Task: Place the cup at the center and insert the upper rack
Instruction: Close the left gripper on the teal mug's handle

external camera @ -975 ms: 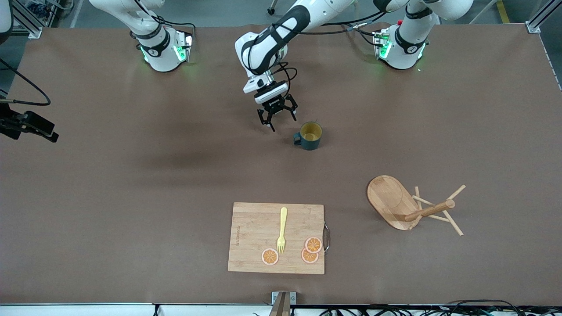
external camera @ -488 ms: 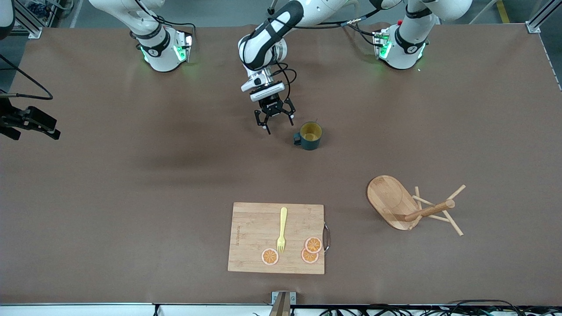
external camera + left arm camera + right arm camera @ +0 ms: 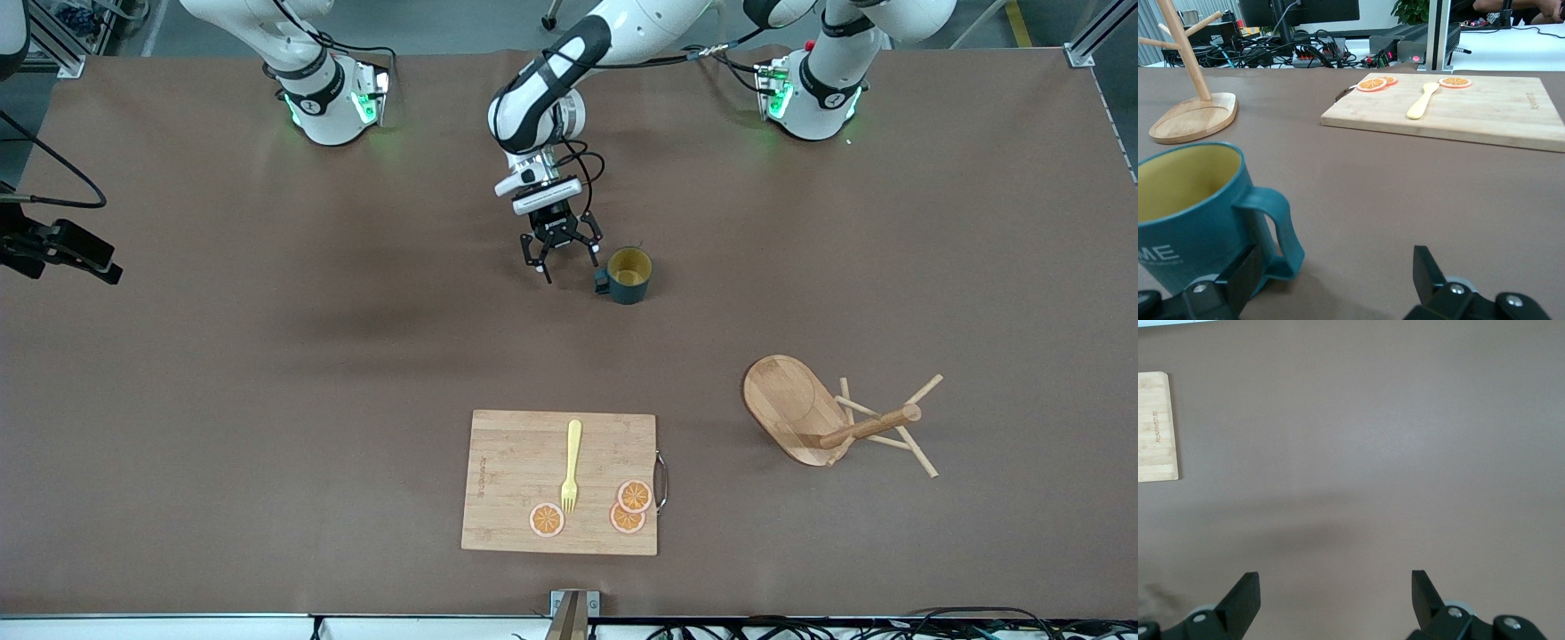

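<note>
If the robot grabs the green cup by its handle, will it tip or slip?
The cup stands upright on the table with a wide flat bottom, so it probably won't tip easily. It looks empty, so likely light. Its handle is small and smooth, so it might swing or slip between the open left gripper fingers.

Your front cam looks down from high up, facing the robots. Left wrist sits low by the cup point(image 3: 1198, 207); both share the cutting board point(image 3: 560, 482).

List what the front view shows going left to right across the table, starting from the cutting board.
cutting board → left gripper, jaws open → cup → upper rack
</note>
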Tool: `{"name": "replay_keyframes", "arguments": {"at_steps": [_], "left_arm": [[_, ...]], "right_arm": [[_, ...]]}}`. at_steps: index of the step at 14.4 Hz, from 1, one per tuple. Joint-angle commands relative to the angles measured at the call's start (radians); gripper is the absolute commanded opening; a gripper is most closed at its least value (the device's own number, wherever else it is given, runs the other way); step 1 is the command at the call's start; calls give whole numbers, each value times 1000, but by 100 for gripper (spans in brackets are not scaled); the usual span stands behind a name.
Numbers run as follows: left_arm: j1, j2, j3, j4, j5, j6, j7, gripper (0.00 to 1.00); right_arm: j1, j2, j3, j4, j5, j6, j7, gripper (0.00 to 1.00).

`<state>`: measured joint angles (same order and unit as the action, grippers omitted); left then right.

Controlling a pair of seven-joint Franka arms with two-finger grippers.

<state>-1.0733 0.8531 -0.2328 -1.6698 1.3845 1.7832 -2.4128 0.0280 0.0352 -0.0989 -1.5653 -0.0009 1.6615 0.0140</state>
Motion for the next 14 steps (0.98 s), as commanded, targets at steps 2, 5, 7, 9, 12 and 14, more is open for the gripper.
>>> {"name": "replay_keyframes", "arguments": {"at_steps": [2, 5, 7, 9, 12, 14], "left_arm": [[-5, 23, 4, 7, 24, -14, -16, 100], [-4, 26, 12, 7, 31, -14, -16, 100], [0, 32, 13, 10, 47, -13, -14, 100], [0, 46, 15, 12, 67, -13, -11, 100], [0, 47, 18, 13, 80, -10, -6, 100], [1, 47, 18, 13, 80, -7, -5, 100]], "right_arm": [[6, -18, -1, -9, -8, -8, -29, 100], [4, -24, -1, -13, -11, -9, -67, 100], [4, -32, -1, -19, -10, -9, -83, 100], [3, -34, -2, -19, -10, -9, -81, 100], [-3, -28, -4, -10, -8, -11, -88, 100], [-4, -26, -5, -6, -5, -6, -88, 100]]}}
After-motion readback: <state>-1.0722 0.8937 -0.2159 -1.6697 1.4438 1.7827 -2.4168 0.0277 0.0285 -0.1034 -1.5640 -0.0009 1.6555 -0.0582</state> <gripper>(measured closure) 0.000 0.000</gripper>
